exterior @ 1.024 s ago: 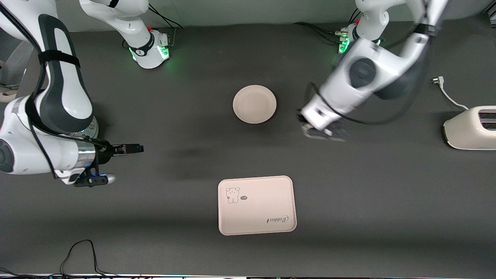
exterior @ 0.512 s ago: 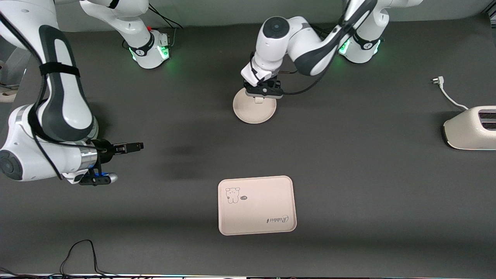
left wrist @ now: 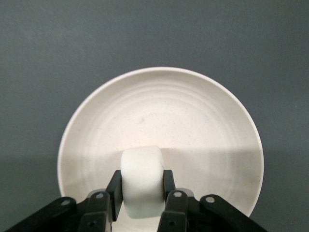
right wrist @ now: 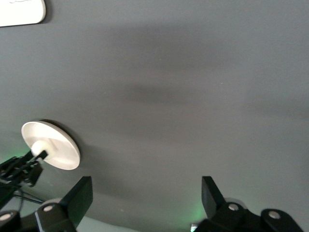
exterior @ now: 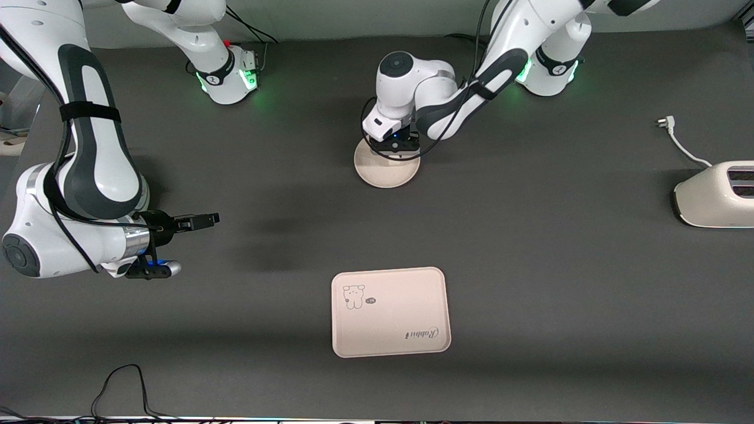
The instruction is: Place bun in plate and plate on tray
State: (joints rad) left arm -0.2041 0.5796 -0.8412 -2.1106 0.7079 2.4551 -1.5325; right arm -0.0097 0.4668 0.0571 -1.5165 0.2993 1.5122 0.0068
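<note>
The off-white bun point(left wrist: 141, 181) is gripped between the fingers of my left gripper point(left wrist: 141, 186), low over the round cream plate point(left wrist: 159, 116). I cannot tell whether the bun touches the plate. In the front view my left gripper point(exterior: 396, 147) covers the plate's point(exterior: 386, 174) edge nearest the robots' bases and hides the bun. The rectangular tray point(exterior: 400, 318) with the animal drawing lies nearer the front camera than the plate. My right gripper point(exterior: 206, 221) waits open and empty toward the right arm's end of the table. The right wrist view shows the plate point(right wrist: 58, 145) and bun point(right wrist: 37, 146).
A white toaster point(exterior: 716, 194) stands at the left arm's end of the table, with its white cord and plug point(exterior: 677, 141) lying beside it. A dark cable point(exterior: 126, 383) lies by the table edge nearest the front camera.
My left arm has swung from its end of the table to over the plate with the bun, then lowered closer to it. The right arm has barely moved.
</note>
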